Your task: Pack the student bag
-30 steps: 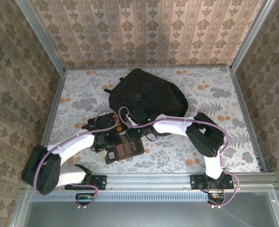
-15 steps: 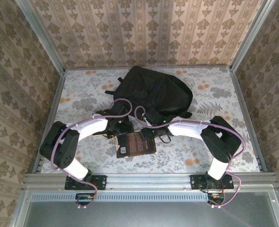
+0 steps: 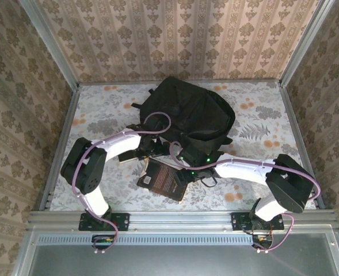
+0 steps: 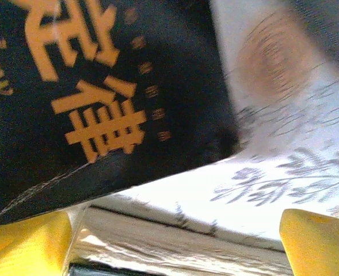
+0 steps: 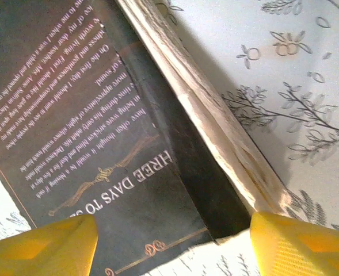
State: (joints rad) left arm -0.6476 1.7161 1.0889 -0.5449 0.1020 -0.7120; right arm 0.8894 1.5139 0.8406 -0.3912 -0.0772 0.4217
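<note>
Top external: fetching the book (image 3: 162, 179) with left gripper (image 4: 172, 244) and right gripper (image 5: 172, 247) both spread; next, probably clamping and lifting into the student bag (image 3: 192, 112).

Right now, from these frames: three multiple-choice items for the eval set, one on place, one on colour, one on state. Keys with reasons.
1. Seen from above, where does the dark-covered book lie relative to the student bag?
A. On top of it
B. On the table, nearer the arm bases
C. Beyond it, at the far wall

2. What colour are the fingers of the right tool?
A. Blue
B. Red
C. Yellow

3. The left tool is:
A. Open
B. Shut empty
C. Shut on a bag strap

Key:
1 B, the book lies flat on the table in front of the bag.
2 C, both fingers show yellow in the right wrist view.
3 A, its fingers stand wide apart at the bottom corners of the left wrist view.
</note>
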